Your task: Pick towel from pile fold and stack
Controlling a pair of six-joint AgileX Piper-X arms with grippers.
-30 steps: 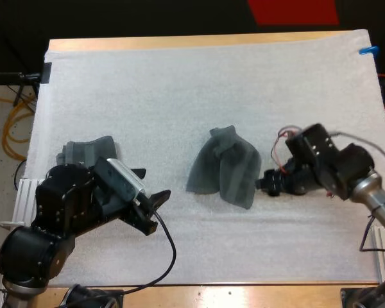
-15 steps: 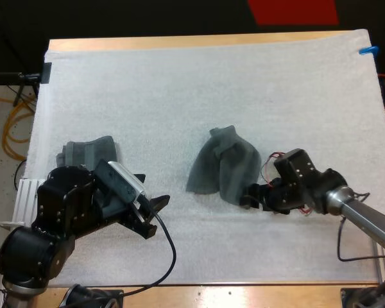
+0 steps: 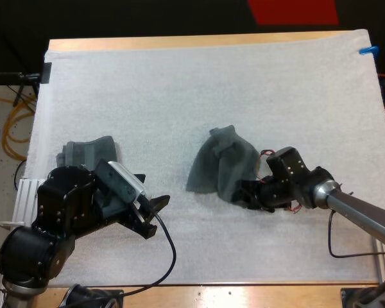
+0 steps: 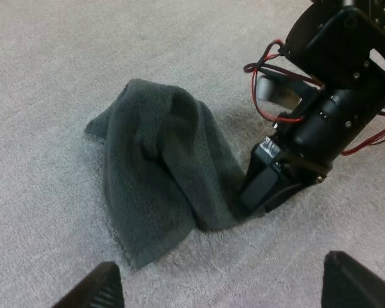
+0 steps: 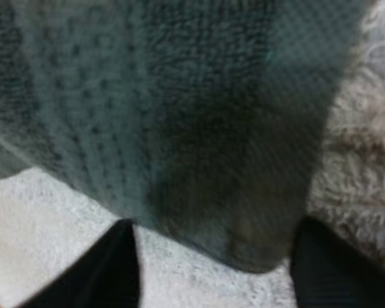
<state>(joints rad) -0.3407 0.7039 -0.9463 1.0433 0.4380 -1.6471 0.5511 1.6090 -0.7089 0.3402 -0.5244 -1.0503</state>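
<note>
1. As the high view showed, the crumpled towel (image 3: 221,168) lay mid-way across the mat (image 3: 179,83), with the right gripper (image 3: 244,194) at its near edge. The left gripper (image 3: 151,215) hung well apart, and a second towel (image 3: 88,152) lay far left.
2. Left wrist view: the left fingers (image 4: 93,292) stood spread, clear of the crumpled towel.
3. Right wrist view: the right fingers (image 5: 115,269) stood apart, flanking the towel's edge.

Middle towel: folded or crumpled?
Crumpled: the middle towel lies in a loose, uneven heap, not squared flat. Right gripper sits at its edge, fingers apart.
</note>
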